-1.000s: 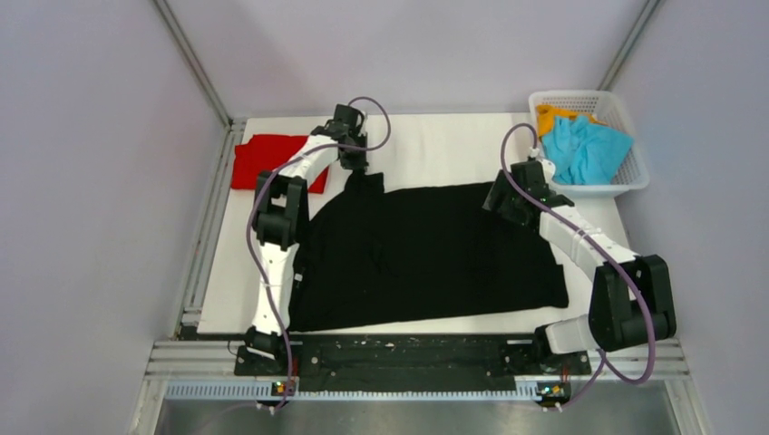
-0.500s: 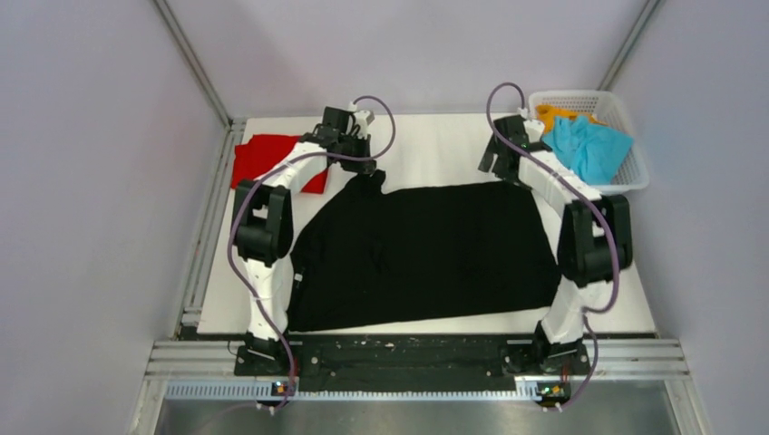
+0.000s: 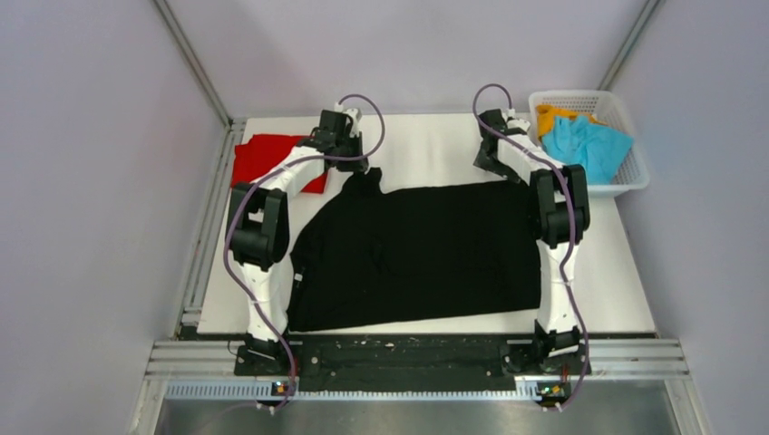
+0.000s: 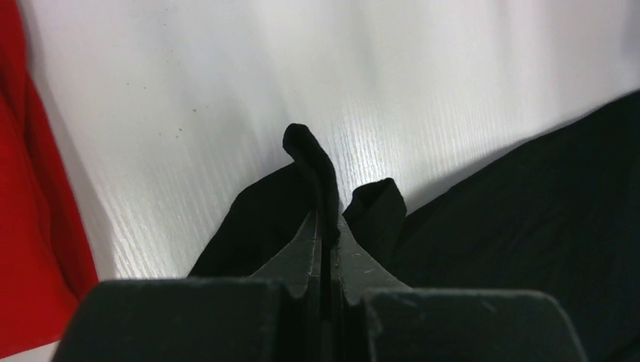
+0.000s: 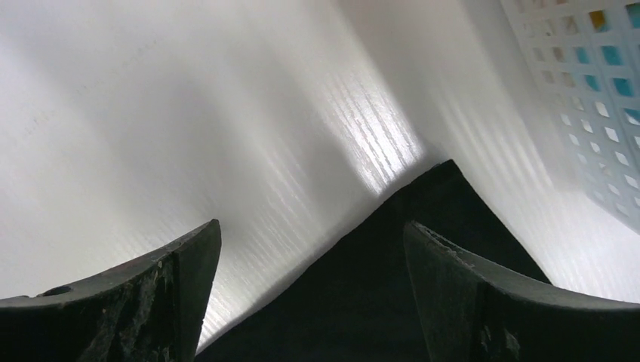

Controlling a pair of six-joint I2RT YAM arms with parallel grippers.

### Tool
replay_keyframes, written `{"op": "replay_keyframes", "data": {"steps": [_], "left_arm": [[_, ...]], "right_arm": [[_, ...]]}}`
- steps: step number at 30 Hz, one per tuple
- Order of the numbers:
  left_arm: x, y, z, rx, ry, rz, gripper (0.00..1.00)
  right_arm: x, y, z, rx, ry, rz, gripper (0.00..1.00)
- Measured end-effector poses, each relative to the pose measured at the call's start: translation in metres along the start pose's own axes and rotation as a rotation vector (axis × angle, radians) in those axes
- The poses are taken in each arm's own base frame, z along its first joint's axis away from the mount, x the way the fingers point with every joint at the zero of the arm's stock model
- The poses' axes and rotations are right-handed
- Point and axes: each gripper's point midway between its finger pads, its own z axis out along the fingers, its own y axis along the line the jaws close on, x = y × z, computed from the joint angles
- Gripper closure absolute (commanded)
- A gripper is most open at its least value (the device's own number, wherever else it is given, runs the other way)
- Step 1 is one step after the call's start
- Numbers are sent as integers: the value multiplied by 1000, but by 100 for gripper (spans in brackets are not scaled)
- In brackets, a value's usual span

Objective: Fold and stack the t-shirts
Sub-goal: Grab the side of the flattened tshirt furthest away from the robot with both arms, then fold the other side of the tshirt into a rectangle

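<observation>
- A black t-shirt [image 3: 417, 249] lies spread over the middle of the white worktop [image 3: 435, 145]; both arms hide parts of its side edges.
- The left end effector [image 4: 323, 226] is clamped on a far-left fold of the black cloth.
- The right end effector [image 5: 311, 226] stands wide apart, the shirt's far-right corner between its fingers; contact is hard to judge.
- A red t-shirt [image 3: 263, 159] lies far left, partly behind the left arm.
- In the basket [image 3: 626, 186], a cyan garment [image 3: 585, 145] covers most of an orange garment [image 3: 549, 116].
</observation>
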Motion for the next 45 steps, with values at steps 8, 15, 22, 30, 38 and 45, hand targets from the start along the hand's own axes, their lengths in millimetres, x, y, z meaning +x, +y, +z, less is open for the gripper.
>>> {"op": "replay_keyframes", "data": {"steps": [8,15,22,30,38,45], "left_arm": [[0,4,0,-32,-20,-61,100],[16,6,-10,-50,-9,-119,100],[32,4,-27,-44,-16,-154,100],[26,-4,-36,-11,-52,-168,100],[39,-7,-53,-3,-52,-187,100],[43,-18,-92,-41,-107,-197,100]], "right_arm": [[4,-5,2,6,-4,26,26],[23,-30,-9,37,2,31,42],[36,-47,-13,57,-1,26,78],[34,-43,-11,10,-31,32,100],[32,-44,-33,-67,-83,-11,100],[22,-55,-87,-152,-170,7,100]]}}
